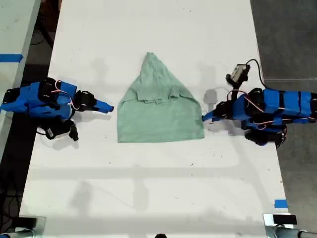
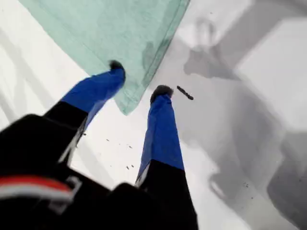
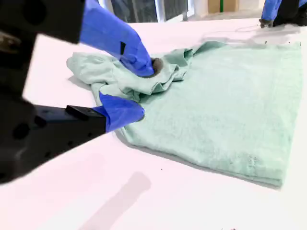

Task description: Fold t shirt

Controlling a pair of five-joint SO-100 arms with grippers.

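Shirt: t shirt (image 1: pixel 159 106) flat mid-table (image 1: pixel 148 188), pointed end away.
First gripper (image 2: pixel 138 81): jaws apart, straddling a corner.
Second gripper (image 3: pixel 139 88): jaws parted beside bunched edge.
Risk: uneven pulls could skew the fold.

Folded t shirt (image 1: pixel 159 111) between arms

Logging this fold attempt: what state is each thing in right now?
t shirt: partly folded, tapering to a point, lying on the white table.
my first gripper: open, jaws astride a shirt corner.
my second gripper: open, holding nothing, beside the shirt.
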